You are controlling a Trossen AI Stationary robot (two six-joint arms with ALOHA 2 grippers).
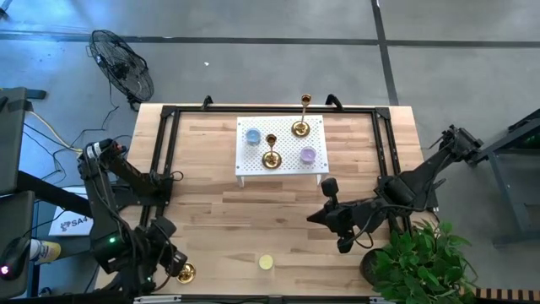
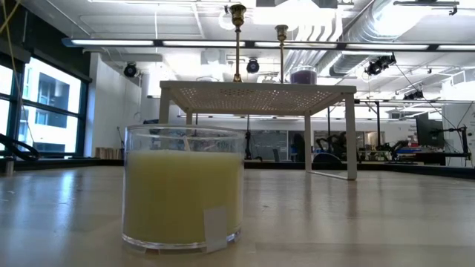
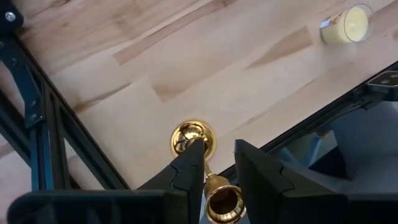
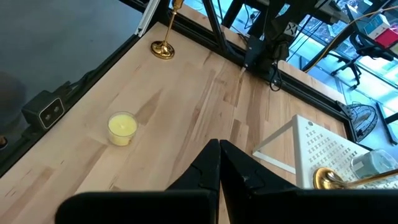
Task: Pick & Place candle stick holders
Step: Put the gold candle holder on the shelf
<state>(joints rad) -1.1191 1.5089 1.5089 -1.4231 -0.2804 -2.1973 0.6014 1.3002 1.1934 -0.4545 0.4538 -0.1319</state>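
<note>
At the lower left of the high view, the left gripper is over a gold candle stick holder standing on the table. The right gripper, fingers together, waits at the lower right. A glass jar holds yellow wax.

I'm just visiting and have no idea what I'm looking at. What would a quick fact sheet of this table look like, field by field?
Setting: wooden table with a small white perforated stand on it
On the stand: two gold candle stick holders, a blue jar, a purple jar
On the table: yellow candle near the front edge
Left gripper: at the front left corner, part open above a third gold holder, whose base sits on the wood
Right gripper: shut, holding nothing, waiting right of the stand
Beside the table: green plant, floor fan
</note>
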